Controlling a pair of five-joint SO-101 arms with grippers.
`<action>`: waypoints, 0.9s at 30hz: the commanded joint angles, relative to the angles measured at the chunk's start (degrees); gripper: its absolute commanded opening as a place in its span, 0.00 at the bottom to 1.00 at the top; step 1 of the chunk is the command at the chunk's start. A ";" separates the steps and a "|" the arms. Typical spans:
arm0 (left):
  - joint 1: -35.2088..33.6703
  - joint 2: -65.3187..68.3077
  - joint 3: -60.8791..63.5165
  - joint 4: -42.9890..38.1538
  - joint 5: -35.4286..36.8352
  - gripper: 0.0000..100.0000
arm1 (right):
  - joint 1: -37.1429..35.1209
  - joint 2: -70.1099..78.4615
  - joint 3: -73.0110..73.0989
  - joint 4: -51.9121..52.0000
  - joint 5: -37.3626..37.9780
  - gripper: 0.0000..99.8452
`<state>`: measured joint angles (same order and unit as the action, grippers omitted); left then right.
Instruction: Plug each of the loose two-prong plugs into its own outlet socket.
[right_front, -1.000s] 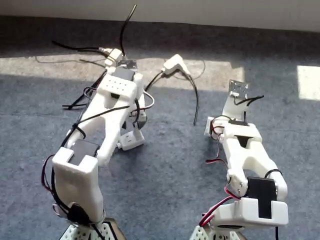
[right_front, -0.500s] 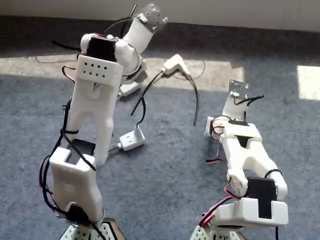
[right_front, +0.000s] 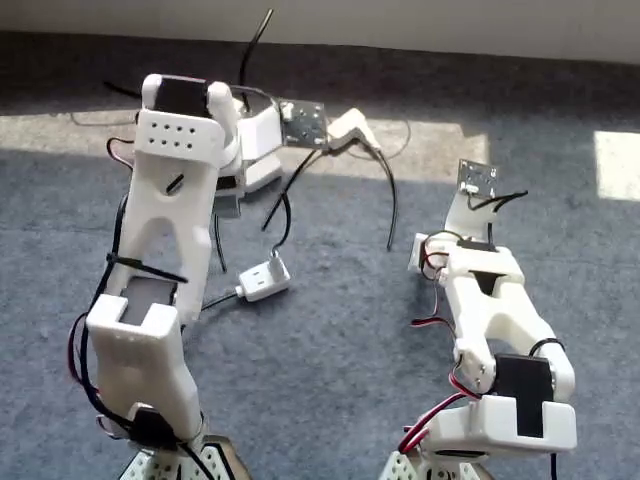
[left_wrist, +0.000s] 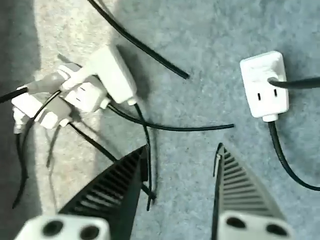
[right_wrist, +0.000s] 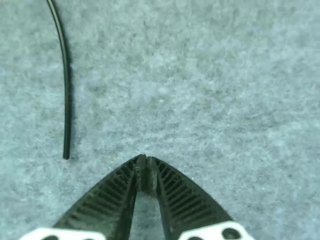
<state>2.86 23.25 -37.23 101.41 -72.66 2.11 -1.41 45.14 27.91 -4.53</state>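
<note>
The plug is a white wedge of smooth plastic. It lies in a small heap with a white cube, which it touches, and some grey-and-white connectors. The heap is on the sunlit strip of the carpet, in the far left part of the scene.

The socket is a white rounded block with two narrow slots in its face. One black cable crosses it and another leaves from its end. It lies well apart from the heap, on the shaded carpet.

The left gripper hangs above the ground between heap and socket. Its black ribbed fingers are spread wide with nothing between them, and they touch neither plug nor socket. Thin black cables curl on the carpet below it, and one of them has a free cut end.

The socket lies nearer, just right of the left arm, which is of white plastic with red and black wires.

The right arm is folded at the right side. The right gripper has its ribbed black fingers pressed together on nothing, over bare carpet. The end of a thin black wire lies near it without touching. The carpet is grey-blue with a short, rough pile.
</note>
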 joint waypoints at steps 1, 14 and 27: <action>3.38 -0.84 9.45 0.62 2.02 0.22 | -0.48 -0.22 -0.48 -1.01 -0.26 0.01; 8.04 -0.22 24.75 -0.26 8.53 0.22 | -0.57 -0.22 -0.48 -1.01 -0.26 0.01; 9.27 -0.22 39.34 -21.54 8.97 0.22 | -0.57 -0.22 -0.40 -1.01 -0.26 0.01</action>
<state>10.68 22.90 0.04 84.53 -64.22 2.11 -1.41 45.14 27.91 -4.53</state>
